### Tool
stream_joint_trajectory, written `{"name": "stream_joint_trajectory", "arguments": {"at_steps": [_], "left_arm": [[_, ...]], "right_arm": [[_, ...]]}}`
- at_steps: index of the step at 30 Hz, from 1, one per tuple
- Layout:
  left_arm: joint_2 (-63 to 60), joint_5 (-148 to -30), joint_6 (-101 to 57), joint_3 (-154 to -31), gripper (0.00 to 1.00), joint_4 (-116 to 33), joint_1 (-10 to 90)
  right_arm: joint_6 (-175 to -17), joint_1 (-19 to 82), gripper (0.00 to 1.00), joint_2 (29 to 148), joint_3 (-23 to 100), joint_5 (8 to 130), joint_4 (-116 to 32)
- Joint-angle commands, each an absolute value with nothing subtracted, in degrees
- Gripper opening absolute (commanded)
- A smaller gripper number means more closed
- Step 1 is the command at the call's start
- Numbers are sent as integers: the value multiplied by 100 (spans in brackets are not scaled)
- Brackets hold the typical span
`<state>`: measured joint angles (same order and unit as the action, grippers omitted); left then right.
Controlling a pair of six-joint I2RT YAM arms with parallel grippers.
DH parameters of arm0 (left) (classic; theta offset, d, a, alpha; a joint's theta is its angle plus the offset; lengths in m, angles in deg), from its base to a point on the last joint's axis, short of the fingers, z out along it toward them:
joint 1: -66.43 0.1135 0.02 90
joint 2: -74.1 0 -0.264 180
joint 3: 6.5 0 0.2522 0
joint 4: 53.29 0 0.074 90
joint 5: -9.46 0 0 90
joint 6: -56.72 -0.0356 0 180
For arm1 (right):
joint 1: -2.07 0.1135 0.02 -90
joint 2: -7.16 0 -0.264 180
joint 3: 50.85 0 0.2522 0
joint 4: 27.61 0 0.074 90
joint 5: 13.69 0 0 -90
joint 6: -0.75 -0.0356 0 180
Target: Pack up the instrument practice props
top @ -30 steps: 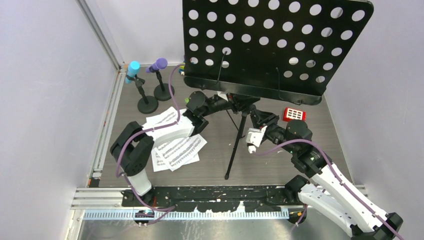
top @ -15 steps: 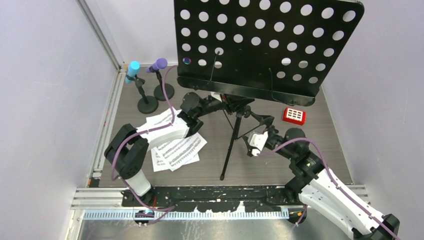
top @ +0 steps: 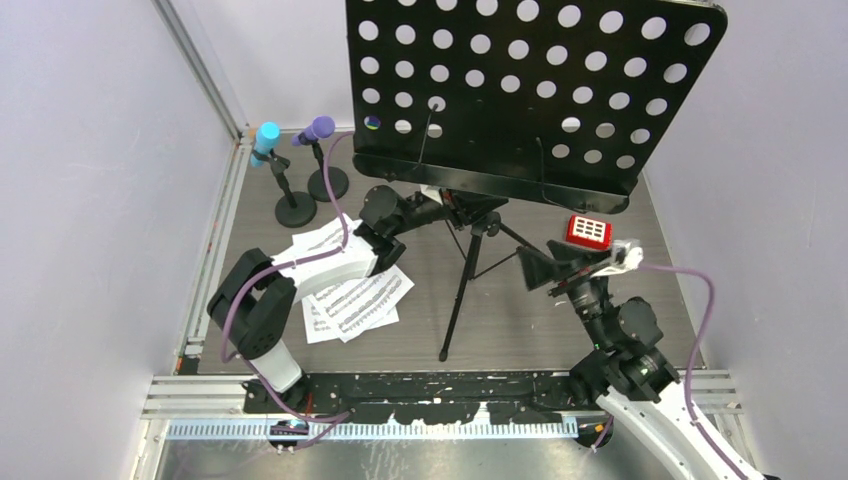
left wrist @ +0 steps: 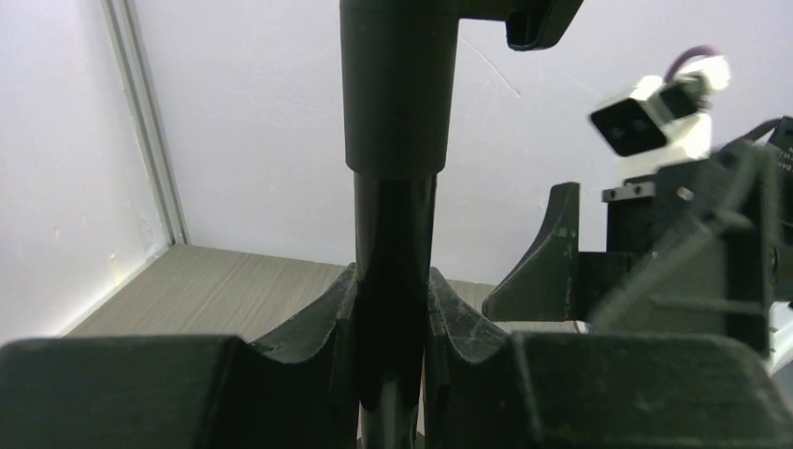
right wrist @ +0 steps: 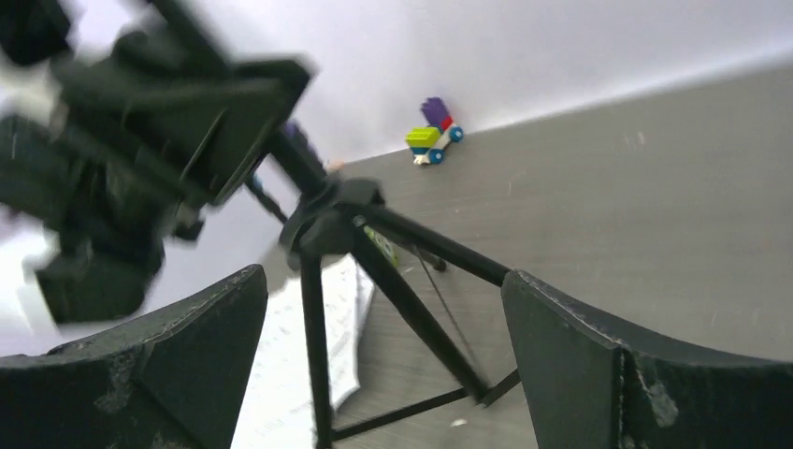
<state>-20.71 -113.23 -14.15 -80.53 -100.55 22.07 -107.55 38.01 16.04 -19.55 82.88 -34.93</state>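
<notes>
Grey wood-look tabletop point(top: 640, 300) boxed in by pale lilac walls, seen from above with the arm bases at 6 o'clock. Smack in the middle stands the black music rack point(top: 530, 90) on its tripod legs, upright, with the perforated desk filling the 12 o'clock side of the top view.

The left gripper point(left wrist: 393, 309) is pinched tight on the rack's pole just under the collar; the wrist cam shows both fingers hugging it. The right gripper point(top: 537, 272) sits at about 3 o'clock from the pole, fingers spread wide and gripping nothing. Its wrist view is blurry, with the tripod legs framed in the gap but not touching.

The sheet-music pages point(top: 355, 300) lie in a loose fan at 8 o'clock from the pole, partly under the left arm. Over at 10 o'clock, the cyan microphone point(top: 266, 138) and purple microphone point(top: 318, 129) sit in their two mic holders point(top: 296, 210), side by side by the wall.

The red block point(top: 589, 231) is at 2 o'clock, just beyond the right gripper. Some toy bricks point(right wrist: 432, 134) sit against the far wall.
</notes>
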Motion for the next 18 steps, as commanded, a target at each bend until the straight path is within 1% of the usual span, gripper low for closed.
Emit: {"name": "stream_joint_trajectory", "arguments": {"at_steps": [1, 4, 7, 12, 15, 18], "left_arm": [[-1876, -11377, -990, -7907, 0, -9310, 2319], [-1856, -11376, -999, -7927, 0, -9277, 2319], [-1838, -11393, -983, -7940, 0, -9262, 2319], [-1832, -11417, -943, -7927, 0, -9262, 2319], [-1819, -11418, -929, -7902, 0, -9271, 2319], [-1791, -11396, -958, -7873, 0, -9271, 2319]], "right_arm": [[-14783, 3827, 100, 1711, -1142, 10725, -5853], [-16166, 3827, 100, 2004, -948, 10721, -6501], [-17372, 3823, 100, 2358, -855, 10412, -6518], [-18901, 3827, 100, 3018, -1118, 9347, -5217], [-19189, 3825, 99, 3442, -1180, 9008, -4499], [-19312, 3826, 97, 3747, -1126, 8812, -4171]]}}
